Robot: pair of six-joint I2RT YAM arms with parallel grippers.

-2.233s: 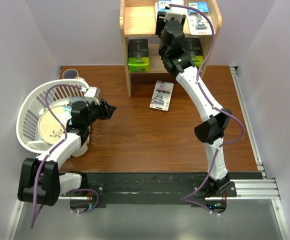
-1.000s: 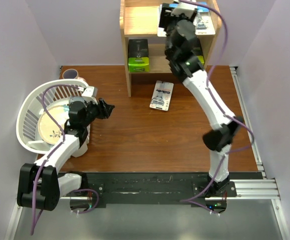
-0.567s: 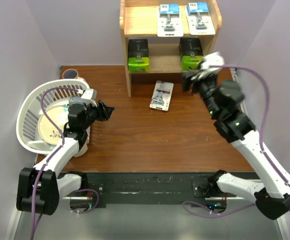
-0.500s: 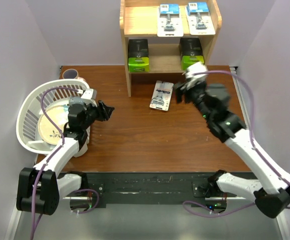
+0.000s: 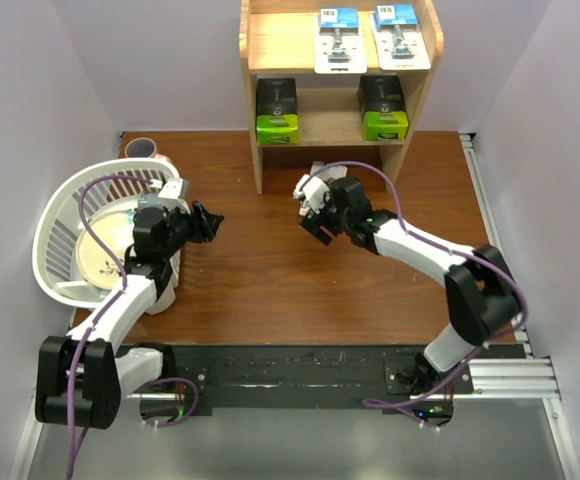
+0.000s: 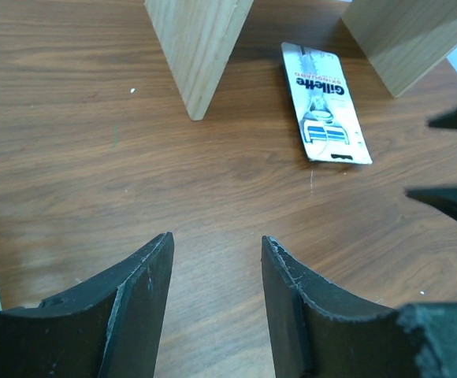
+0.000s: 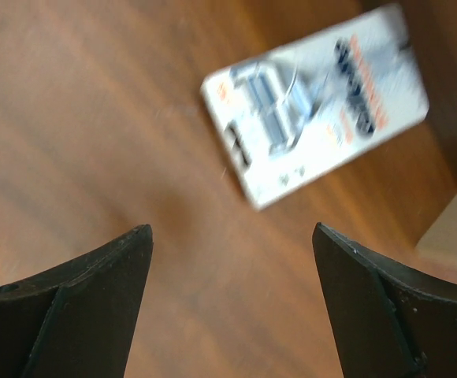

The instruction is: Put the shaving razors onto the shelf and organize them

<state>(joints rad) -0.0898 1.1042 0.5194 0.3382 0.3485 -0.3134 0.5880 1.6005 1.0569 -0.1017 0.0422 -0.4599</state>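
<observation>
- The right fingers are spread open, empty, over one blister card laid flat on the desk beside the shelf;
- the left fingers are held open;
- two carded packs and two black boxes are shelved.

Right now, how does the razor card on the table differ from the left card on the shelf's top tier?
The loose card lies on the table, alone, under the open right gripper; the shelf card lies on the top tier of the shelf, beside a second card. Both are flat white razor cards.
</observation>
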